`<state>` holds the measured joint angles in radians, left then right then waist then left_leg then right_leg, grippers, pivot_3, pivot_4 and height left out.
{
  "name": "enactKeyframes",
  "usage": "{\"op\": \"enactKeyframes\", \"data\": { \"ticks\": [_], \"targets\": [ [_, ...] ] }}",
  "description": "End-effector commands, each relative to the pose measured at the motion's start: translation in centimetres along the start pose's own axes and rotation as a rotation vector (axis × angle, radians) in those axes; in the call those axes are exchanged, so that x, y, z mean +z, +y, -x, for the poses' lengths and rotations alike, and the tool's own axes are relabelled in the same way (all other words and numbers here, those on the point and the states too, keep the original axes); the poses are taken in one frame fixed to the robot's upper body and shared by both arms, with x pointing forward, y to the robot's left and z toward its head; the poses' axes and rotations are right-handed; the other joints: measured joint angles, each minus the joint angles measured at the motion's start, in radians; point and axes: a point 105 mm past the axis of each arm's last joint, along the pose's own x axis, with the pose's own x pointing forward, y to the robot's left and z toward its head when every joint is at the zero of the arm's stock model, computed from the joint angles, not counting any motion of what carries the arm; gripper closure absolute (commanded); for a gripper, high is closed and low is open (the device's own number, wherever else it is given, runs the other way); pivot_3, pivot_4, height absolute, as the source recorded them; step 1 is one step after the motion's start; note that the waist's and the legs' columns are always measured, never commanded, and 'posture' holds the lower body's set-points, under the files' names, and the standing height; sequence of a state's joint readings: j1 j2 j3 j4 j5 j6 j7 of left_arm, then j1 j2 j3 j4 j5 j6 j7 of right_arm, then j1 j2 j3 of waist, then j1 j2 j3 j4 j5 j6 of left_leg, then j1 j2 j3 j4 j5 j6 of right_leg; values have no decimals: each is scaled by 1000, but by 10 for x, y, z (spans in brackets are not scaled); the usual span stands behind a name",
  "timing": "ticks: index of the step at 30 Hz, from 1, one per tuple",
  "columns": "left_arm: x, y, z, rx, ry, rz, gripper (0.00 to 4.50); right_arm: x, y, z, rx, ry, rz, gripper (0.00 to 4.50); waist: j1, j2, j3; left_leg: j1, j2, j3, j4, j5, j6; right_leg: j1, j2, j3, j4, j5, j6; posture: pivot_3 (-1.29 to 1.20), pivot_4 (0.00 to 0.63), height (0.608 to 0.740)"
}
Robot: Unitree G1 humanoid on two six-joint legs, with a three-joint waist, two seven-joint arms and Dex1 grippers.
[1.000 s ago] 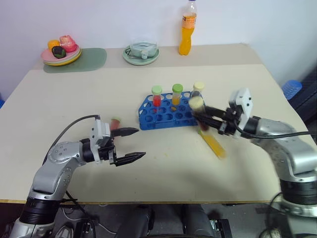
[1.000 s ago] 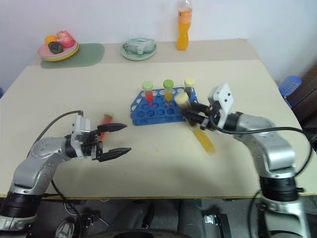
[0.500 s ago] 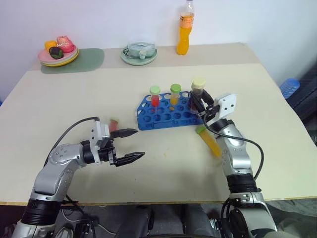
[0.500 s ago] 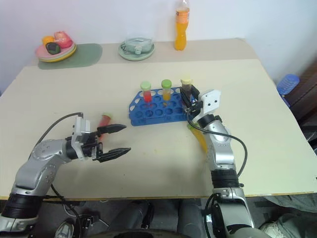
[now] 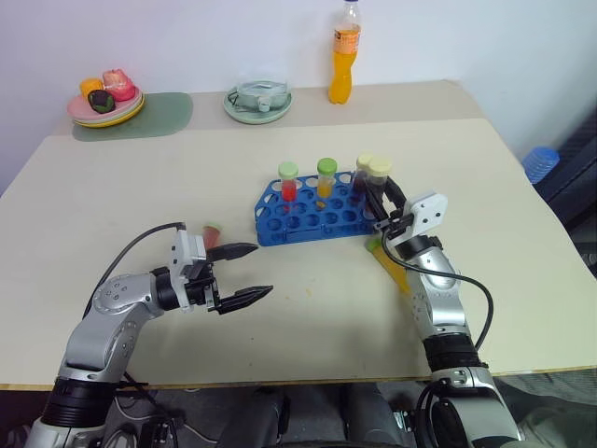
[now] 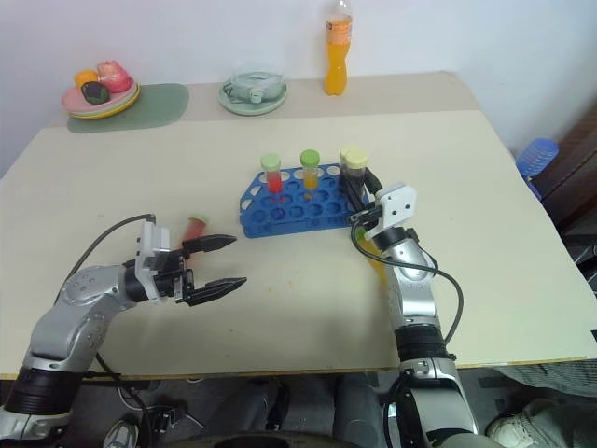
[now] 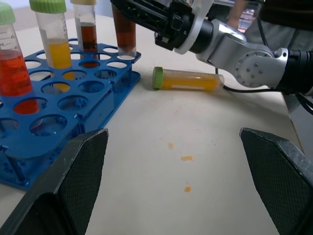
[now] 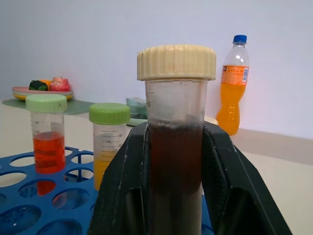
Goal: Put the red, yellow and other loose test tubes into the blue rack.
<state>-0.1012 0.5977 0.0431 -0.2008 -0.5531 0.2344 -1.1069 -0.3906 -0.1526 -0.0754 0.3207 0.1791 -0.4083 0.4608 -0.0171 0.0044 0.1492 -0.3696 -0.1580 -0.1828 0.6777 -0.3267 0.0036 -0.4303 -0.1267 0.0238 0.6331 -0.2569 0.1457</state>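
Blue rack (image 5: 312, 212): mid-table (image 5: 280, 355), holding upright a red tube with green cap (image 5: 288, 181), a yellow tube with green cap (image 5: 326, 175) and a brown tube with cream cap (image 5: 363, 169) along its far row. Right gripper (image 5: 381, 191): at the rack's right end, fingers (image 8: 222, 181) clamped on a second brown cream-capped tube (image 8: 176, 142), held upright over the rack; a yellow tube (image 7: 188, 81) lies on the table just beside the rack's right end, under that arm. Left gripper (image 5: 244, 273): near the table's front left, fingers (image 5: 235, 250) spread wide with nothing between them, a red tube (image 5: 213, 233) lying just behind.
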Motion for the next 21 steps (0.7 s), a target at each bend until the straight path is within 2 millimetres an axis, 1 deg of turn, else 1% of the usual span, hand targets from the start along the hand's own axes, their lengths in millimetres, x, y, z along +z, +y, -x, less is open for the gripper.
{"op": "enactKeyframes", "data": {
  "ticks": [1,5,10,12,14,16,18,21],
  "targets": [
    [8,0,0,5,-22,-36,78,-6,13,1,17,9,-33,3504,0,0,0,0,0,0,0,0,0,0,0,0,0,0,0,0,150,740],
    [8,0,-1,6,-24,-36,78,-12,15,2,16,24,-44,3504,-1,0,0,0,0,0,-1,0,0,0,0,0,0,0,0,0,150,740],
    [7,-1,-4,7,-29,-35,78,-15,8,-1,-17,27,-70,3504,-2,0,0,1,0,0,-1,0,0,0,0,0,0,0,0,0,150,740],
    [7,-1,-4,10,-32,-33,78,-13,7,0,-15,13,-118,3504,-2,0,0,1,0,0,-1,0,0,0,0,0,0,0,0,0,150,740],
    [7,-1,-4,13,-34,-33,78,-11,7,0,-6,4,-104,2659,-1,0,0,1,0,0,-1,0,0,1,0,0,0,0,0,0,150,740],
    [8,-1,-3,26,-40,-31,78,-8,4,1,-14,-11,-51,1800,-2,0,0,2,0,0,-1,0,0,1,0,0,0,0,0,0,150,740],
    [8,-1,-2,36,-44,-31,78,-7,2,1,-12,-15,-41,775,-1,0,0,2,0,0,-1,0,0,1,0,0,0,0,0,0,150,740],
    [7,-2,-2,42,-45,-26,78,-6,1,4,15,-4,7,775,1,0,0,2,0,0,-1,0,0,1,0,0,0,0,0,0,150,740]
  ]
}}
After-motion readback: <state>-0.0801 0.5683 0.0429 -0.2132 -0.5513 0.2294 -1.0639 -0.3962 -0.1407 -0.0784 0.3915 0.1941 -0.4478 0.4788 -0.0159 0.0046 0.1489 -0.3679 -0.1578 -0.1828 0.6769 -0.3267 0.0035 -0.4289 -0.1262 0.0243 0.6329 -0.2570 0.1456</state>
